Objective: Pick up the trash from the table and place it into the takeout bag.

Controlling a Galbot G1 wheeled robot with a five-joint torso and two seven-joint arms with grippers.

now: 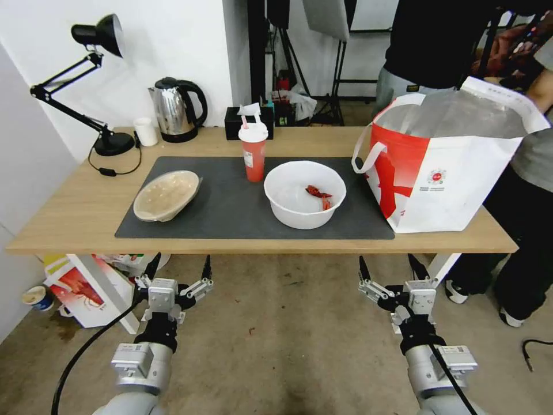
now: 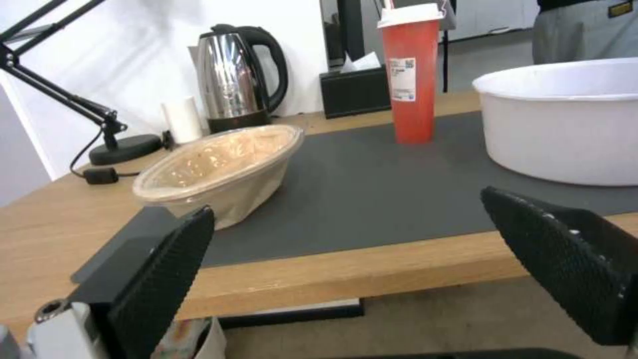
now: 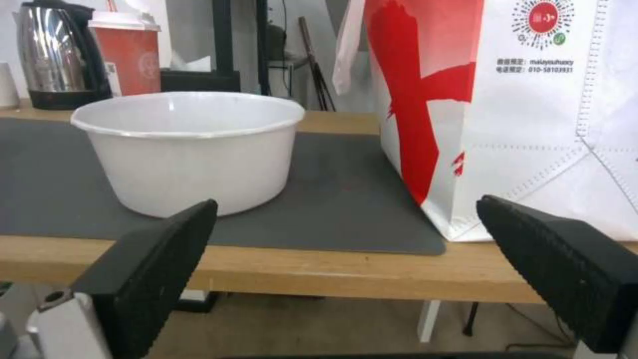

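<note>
On the table (image 1: 75, 213) lies a dark-grey mat (image 1: 230, 207) carrying the trash: a shallow tan bowl (image 1: 166, 195) (image 2: 219, 167) at its left end, a red lidded straw cup (image 1: 253, 153) (image 2: 412, 75) (image 3: 129, 55) at the back, and a large white bowl (image 1: 305, 193) (image 2: 561, 119) (image 3: 189, 149) with red scraps in the middle. The takeout bag (image 1: 446, 155) (image 3: 518, 109) stands open at the table's right end. My left gripper (image 1: 180, 267) (image 2: 349, 259) and right gripper (image 1: 391, 267) (image 3: 346, 259) are open in front of the table's front edge, holding nothing.
A steel kettle (image 1: 175, 109) (image 2: 239, 80), a white cup (image 1: 146, 131), a black desk lamp (image 1: 95, 80) and a black tissue box (image 1: 233, 122) line the table's back edge. A red-and-white carton (image 1: 86, 288) sits on the floor at left. A person (image 1: 524, 190) stands behind the bag.
</note>
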